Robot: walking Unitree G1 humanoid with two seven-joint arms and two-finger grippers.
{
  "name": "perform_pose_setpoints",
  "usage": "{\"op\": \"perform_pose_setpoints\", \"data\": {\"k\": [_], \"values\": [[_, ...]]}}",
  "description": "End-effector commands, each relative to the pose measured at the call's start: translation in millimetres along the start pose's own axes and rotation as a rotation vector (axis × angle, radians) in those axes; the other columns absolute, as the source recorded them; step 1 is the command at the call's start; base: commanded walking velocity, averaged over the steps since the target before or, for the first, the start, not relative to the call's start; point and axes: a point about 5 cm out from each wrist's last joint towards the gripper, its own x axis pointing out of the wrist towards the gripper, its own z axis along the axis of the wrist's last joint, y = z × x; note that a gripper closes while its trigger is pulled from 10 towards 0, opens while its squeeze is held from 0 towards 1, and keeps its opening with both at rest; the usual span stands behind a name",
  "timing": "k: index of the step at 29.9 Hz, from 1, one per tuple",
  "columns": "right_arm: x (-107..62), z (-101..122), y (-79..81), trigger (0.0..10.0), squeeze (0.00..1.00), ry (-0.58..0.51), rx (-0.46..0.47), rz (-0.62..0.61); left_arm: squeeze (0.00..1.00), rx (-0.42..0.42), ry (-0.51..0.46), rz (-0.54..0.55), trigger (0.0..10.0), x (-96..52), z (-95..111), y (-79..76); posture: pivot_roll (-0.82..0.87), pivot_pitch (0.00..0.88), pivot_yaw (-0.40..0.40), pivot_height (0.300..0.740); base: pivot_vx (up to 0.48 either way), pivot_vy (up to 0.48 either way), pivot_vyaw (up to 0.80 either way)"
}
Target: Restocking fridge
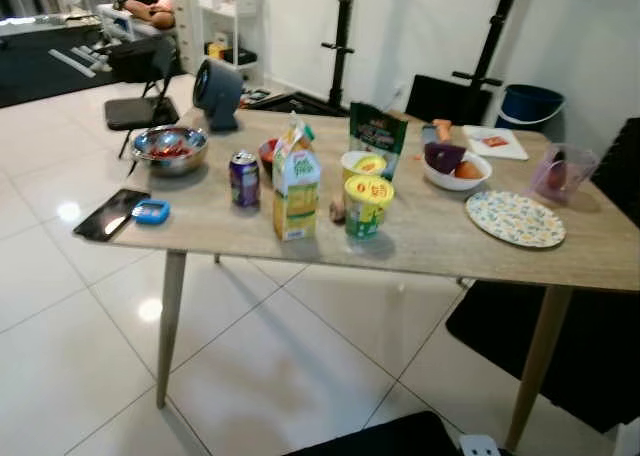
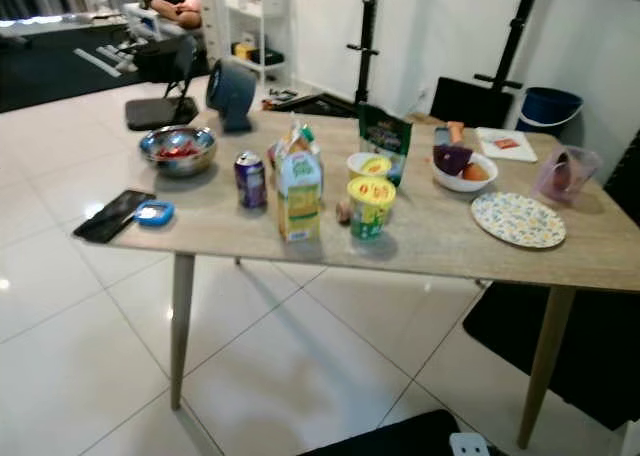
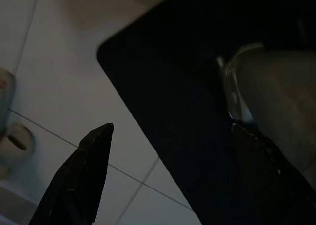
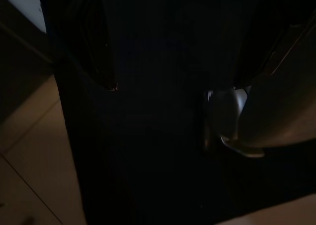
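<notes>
On the light wooden table, two yellow-lidded cups stand just beside one yellow juice carton; one steel bowl holds red food. Left gripper and right gripper hang wide apart.

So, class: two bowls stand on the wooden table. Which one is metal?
The shiny steel bowl near the table's left end, holding red food. The other, the white bowl toward the right, holds purple and orange produce.

Wooden table with juice carton, can, plate
</notes>
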Motion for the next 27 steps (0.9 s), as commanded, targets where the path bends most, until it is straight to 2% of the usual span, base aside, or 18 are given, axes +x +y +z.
{"op": "perform_pose_setpoints", "data": {"k": [1,8,15,22,27], "values": [[0.2,3.8,-1.4,10.0,0.00,-0.008,-0.003,-0.010,0.00,0.006,0.013,0.001,10.0,-0.6,-4.0,0.4,-0.03,0.000,-0.004,0.740,0.296,0.000,0.00],[0.7,4.8,0.9,10.0,0.00,-0.008,-0.007,-0.008,0.00,0.006,0.014,0.004,10.0,-0.6,-4.2,0.5,-0.03,0.000,-0.004,0.740,0.279,0.000,0.00],[1.2,4.7,3.4,10.0,0.00,-0.007,-0.009,-0.004,0.00,-0.028,0.008,0.010,10.0,-0.7,-4.4,0.5,-0.03,0.000,-0.003,0.740,0.000,0.000,0.00],[1.5,5.2,4.7,10.0,0.00,-0.007,-0.012,-0.001,0.00,-0.034,0.002,-0.010,10.0,1.5,1.1,-9.1,-0.03,0.000,-0.004,0.740,0.000,0.000,0.00],[1.6,5.8,5.3,10.0,0.00,-0.008,-0.013,0.000,0.00,-0.034,0.001,-0.016,10.0,1.9,2.1,-11.6,-0.03,0.000,-0.004,0.740,0.000,-0.329,0.00]]}}
